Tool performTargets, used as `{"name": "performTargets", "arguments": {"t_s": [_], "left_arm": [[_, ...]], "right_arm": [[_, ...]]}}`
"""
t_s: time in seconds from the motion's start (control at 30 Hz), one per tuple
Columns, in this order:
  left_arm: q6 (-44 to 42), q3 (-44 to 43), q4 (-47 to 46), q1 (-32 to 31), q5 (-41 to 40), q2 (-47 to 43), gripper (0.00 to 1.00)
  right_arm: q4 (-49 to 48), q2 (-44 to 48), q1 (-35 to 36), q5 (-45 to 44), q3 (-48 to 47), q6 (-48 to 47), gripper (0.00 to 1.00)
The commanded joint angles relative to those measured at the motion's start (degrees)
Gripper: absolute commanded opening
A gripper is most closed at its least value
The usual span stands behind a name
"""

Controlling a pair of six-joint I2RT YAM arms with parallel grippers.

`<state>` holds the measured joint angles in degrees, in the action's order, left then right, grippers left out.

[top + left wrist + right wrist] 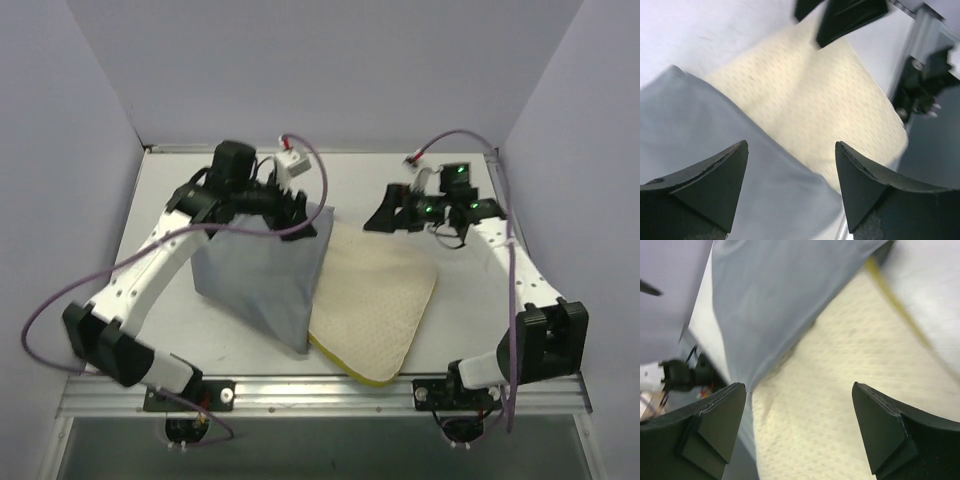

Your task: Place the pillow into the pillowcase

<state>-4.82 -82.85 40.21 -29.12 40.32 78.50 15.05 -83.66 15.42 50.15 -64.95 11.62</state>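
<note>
The cream pillow with a yellow edge lies flat at the table's middle, its left edge against or just under the grey pillowcase. The pillowcase lies to its left, wrinkled. My left gripper hovers over the pillowcase's far right corner, open and empty; its view shows the pillowcase and the pillow below. My right gripper hovers at the pillow's far edge, open and empty; its view shows the pillow and the pillowcase.
The metal rail runs along the table's near edge, with both arm bases bolted to it. Pale walls close in the table's left, right and far sides. Cables loop off both arms.
</note>
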Motion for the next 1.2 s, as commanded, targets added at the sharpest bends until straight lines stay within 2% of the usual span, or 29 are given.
{"name": "performTargets", "arguments": {"t_s": [0.0, 0.13, 0.23, 0.37, 0.5, 0.63, 0.73, 0.83, 0.9, 0.93, 1.03, 1.13, 1.17], "left_arm": [[2.2, -8.6, -2.3, -2.2, -12.6, 12.4, 0.79], [0.2, -20.9, -2.1, -5.3, -22.5, 26.1, 0.77], [0.5, -28.8, -1.6, -6.6, -27.2, 36.1, 0.77], [1.5, -36.2, -1.6, -6.7, -33.6, 48.3, 0.77], [-0.3, -40.6, -2.1, -7.2, -39.9, 53.9, 0.75], [-1.3, -40.9, -3.6, -7.0, -43.7, 55.6, 0.72], [-3.1, -41.3, -4.3, -7.5, -46.4, 56.8, 0.7], [-4.8, -41.7, -4.6, -7.9, -47.6, 58.3, 0.7], [-5.4, -41.6, -4.3, -8.0, -48.5, 59.7, 0.68], [-5.4, -41.3, -4.3, -8.0, -48.2, 60.1, 0.64], [-5.9, -40.7, -4.2, -8.7, -46.5, 59.9, 0.56], [-7.8, -41.3, -4.6, -10.2, -50.1, 59.9, 0.56], [-8.1, -41.4, -4.9, -10.3, -50.2, 59.8, 0.6]], "right_arm": [[11.5, 5.3, -7.4, -3.1, -3.9, -5.5, 0.9], [19.2, 3.1, -14.0, -12.3, -3.5, -11.2, 0.88], [23.3, 0.2, -18.0, -13.5, -3.0, -13.5, 0.88], [25.7, -2.7, -18.8, -13.2, -1.2, -14.5, 0.91], [27.0, -6.1, -18.8, -13.0, 0.5, -15.0, 0.92], [27.6, -9.4, -18.7, -11.9, 1.7, -14.7, 0.9], [27.5, -12.0, -18.1, -10.3, 1.7, -14.7, 0.82], [27.2, -14.4, -18.1, -8.9, 1.1, -14.4, 0.71], [27.0, -15.7, -18.0, -8.1, 0.5, -13.9, 0.59], [26.6, -16.2, -18.0, -8.1, 0.2, -13.7, 0.52], [25.9, -16.4, -18.0, -7.8, -0.5, -13.4, 0.46], [26.0, -16.4, -18.0, -7.7, -0.9, -12.8, 0.36], [26.1, -16.2, -17.9, -7.8, -0.8, -12.8, 0.31]]}}
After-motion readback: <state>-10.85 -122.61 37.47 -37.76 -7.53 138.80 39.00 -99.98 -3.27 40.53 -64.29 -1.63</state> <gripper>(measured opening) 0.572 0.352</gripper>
